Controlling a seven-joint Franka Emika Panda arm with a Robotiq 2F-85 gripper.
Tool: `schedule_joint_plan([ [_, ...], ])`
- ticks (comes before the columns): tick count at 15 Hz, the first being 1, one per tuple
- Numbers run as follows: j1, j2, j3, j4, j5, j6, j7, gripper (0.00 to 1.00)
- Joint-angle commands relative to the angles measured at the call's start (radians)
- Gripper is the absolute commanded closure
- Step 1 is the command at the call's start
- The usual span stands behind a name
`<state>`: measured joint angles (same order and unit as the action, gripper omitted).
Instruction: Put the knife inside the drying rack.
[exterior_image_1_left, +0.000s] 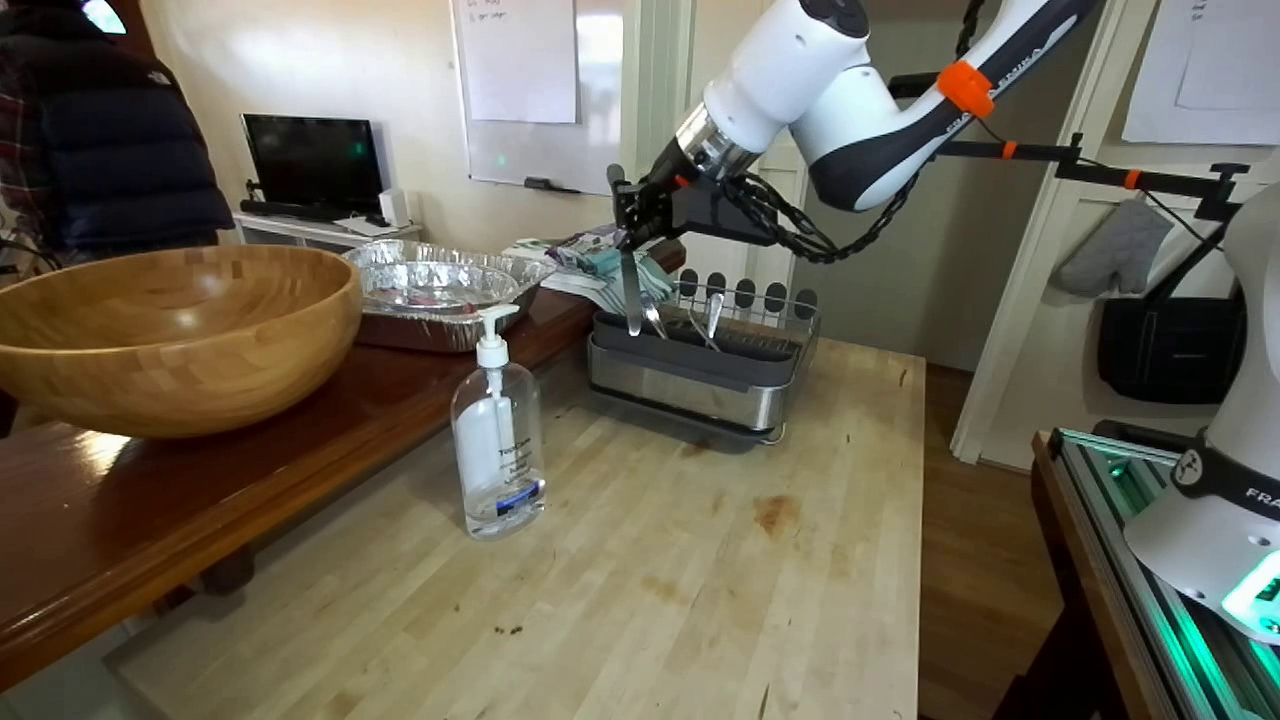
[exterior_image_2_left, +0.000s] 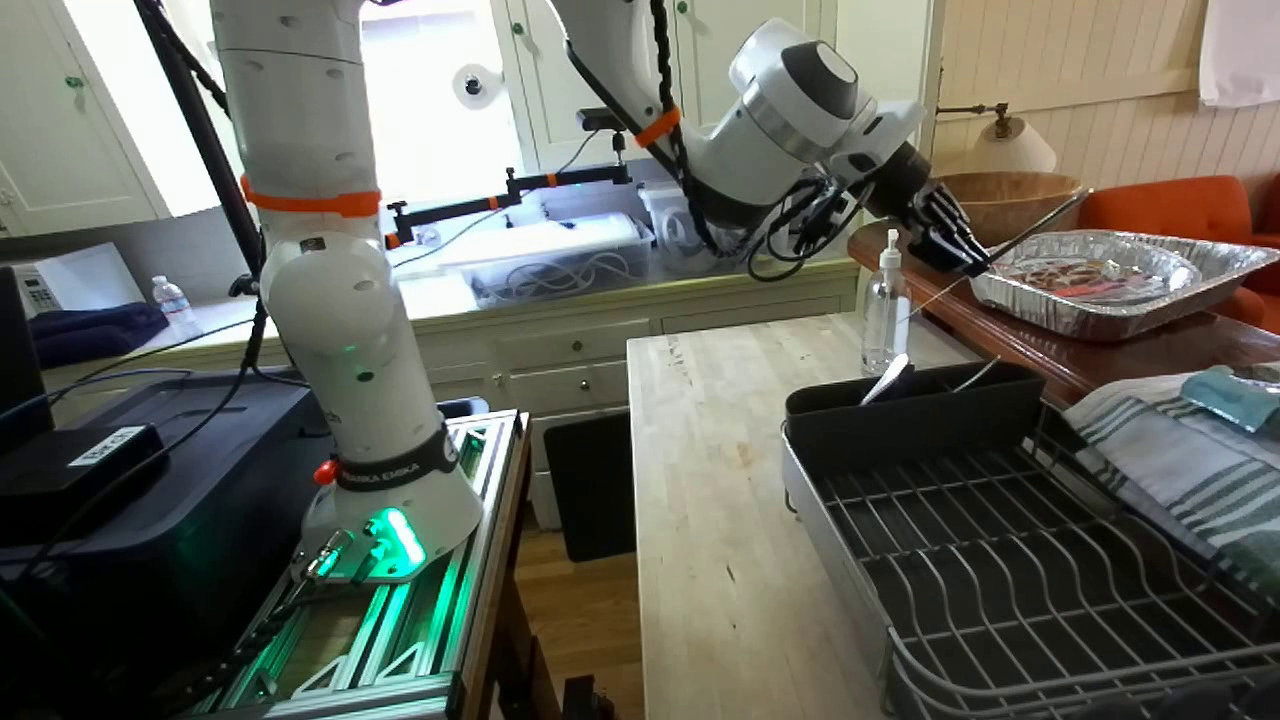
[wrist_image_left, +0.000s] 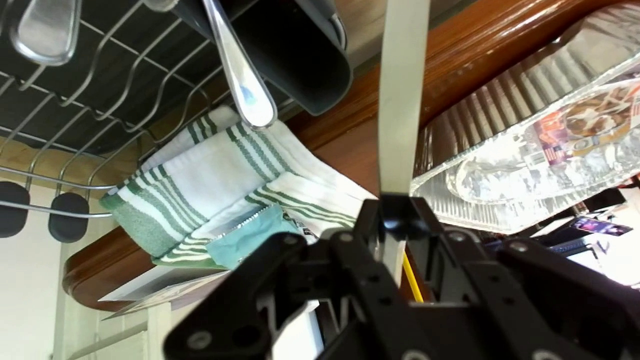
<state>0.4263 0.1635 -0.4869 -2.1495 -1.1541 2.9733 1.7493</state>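
My gripper (exterior_image_1_left: 630, 215) is shut on the silvery metal handle of the knife (exterior_image_1_left: 631, 292). In that exterior view the narrow grey blade hangs steeply, point down, at the left end of the drying rack (exterior_image_1_left: 690, 392). In an exterior view my gripper (exterior_image_2_left: 972, 262) holds the knife (exterior_image_2_left: 942, 295) tilted above the far side of the rack (exterior_image_2_left: 840, 530), its handle sticking up. In the wrist view the gripper (wrist_image_left: 400, 217) clamps the handle, and the blade (wrist_image_left: 402, 100) runs past the end of the rack's dark utensil holder (wrist_image_left: 310, 75). The blade tip is out of that view.
Several utensils, including a spoon (exterior_image_2_left: 885, 380), stand in the holder. A soap bottle (exterior_image_1_left: 500, 450) stands on the table near the rack. A foil tray (exterior_image_1_left: 430, 280), a wooden bowl (exterior_image_1_left: 180, 340) and a striped towel (exterior_image_2_left: 1150, 440) lie on the raised wooden ledge beside it.
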Motion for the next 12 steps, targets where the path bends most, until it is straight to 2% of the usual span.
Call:
schedule_joint_plan([
  [1, 0.027, -0.017, -0.022, -0.008, -0.098, -0.062, 0.116, 0.95],
  [12, 0.023, -0.044, -0.022, -0.017, -0.272, -0.189, 0.307, 0.95],
])
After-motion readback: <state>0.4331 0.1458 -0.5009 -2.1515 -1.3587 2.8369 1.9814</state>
